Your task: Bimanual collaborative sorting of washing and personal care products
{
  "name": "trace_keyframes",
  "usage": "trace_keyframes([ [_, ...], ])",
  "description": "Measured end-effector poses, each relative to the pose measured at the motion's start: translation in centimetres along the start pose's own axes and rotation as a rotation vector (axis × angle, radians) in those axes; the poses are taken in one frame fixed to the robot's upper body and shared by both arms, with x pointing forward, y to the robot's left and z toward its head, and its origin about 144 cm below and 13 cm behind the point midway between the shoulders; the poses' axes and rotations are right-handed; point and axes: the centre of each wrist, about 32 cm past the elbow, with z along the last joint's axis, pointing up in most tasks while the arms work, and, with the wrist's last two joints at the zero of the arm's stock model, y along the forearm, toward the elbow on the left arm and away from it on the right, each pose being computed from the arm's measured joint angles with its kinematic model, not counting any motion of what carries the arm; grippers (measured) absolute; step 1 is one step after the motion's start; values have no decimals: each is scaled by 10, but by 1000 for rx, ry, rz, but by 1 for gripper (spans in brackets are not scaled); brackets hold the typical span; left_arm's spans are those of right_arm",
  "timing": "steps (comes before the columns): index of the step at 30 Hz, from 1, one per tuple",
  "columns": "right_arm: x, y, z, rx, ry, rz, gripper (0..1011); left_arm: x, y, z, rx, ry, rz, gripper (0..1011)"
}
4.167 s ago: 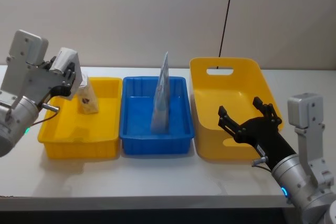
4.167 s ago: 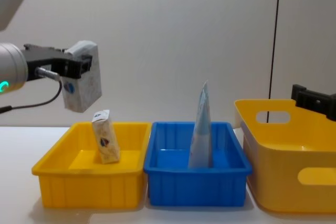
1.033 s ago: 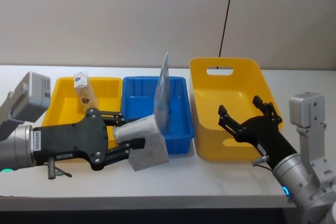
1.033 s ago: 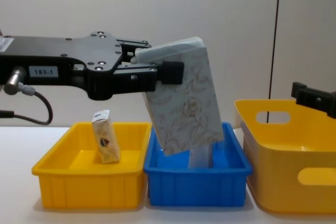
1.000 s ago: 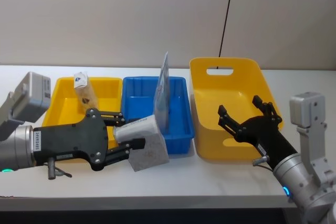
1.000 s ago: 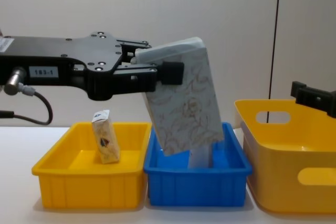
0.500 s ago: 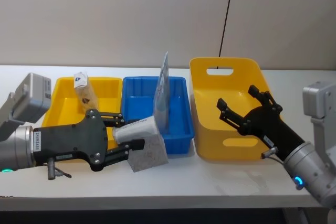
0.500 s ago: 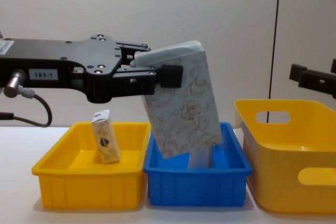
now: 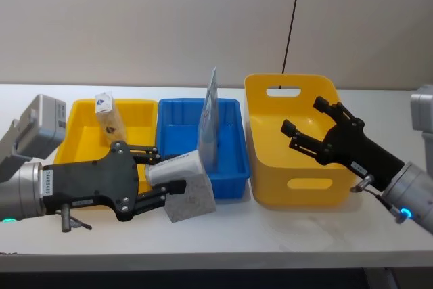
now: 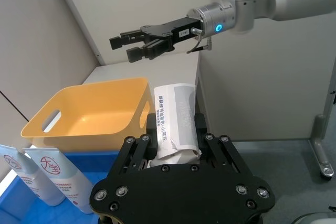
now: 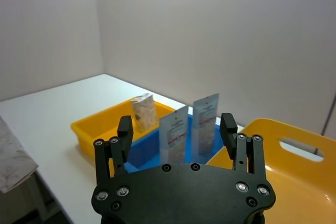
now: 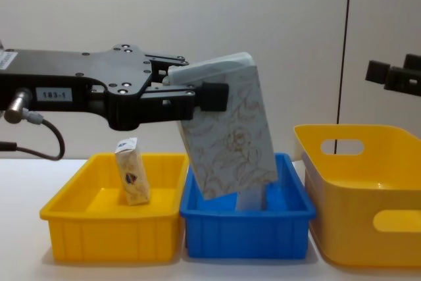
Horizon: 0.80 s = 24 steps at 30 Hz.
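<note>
Beige packet (image 9: 108, 118) is sorted already, standing upright at the back of the left yellow bin (image 9: 132, 104), so leave that one alone. Your left claw (image 9: 169, 172) is pinching the white soft pack (image 9: 193, 199) with the gold swirls by its upper end. It's holding the pack tilted and off the surface (image 9: 270, 235), just in front of the blue bin (image 9: 233, 184). Pale-blue pouch (image 9: 208, 123) stands upright in that blue bin, just beyond the pack. From the wrist views it looks like two pouches side by side. Over at the big yellow bin (image 9: 270, 174), your right claw (image 9: 303, 122) hovers above it, spread wide and empty.

Looks to me like a handoff is the step here. I'd bring the right claw onto the free lower part of the pack, well apart from the left fingers, and close across the flat faces. It's squishy and will probably sag, so get a solid pinch before the left lets go. Don't swing it into the pouch either.

Writing: the pack's end has a white label (image 10: 176, 114) with Chinese characters I can't make out. Sticker (image 12: 54, 95) on the left claw reads 183-1. The pouch has a round red logo, unreadable. The beige packet shows a blue-and-red mark, no legible text.
</note>
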Motion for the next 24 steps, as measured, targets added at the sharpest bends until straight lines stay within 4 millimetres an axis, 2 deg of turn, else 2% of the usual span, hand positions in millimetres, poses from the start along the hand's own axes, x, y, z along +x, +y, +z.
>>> trace_keyframes([
  [14,42,6,9,-4,8,240,1000,0,0,0,0,0,0,356],
  [24,57,15,12,-27,-4,408,1000,0,0,0,0,0,0,356],
])
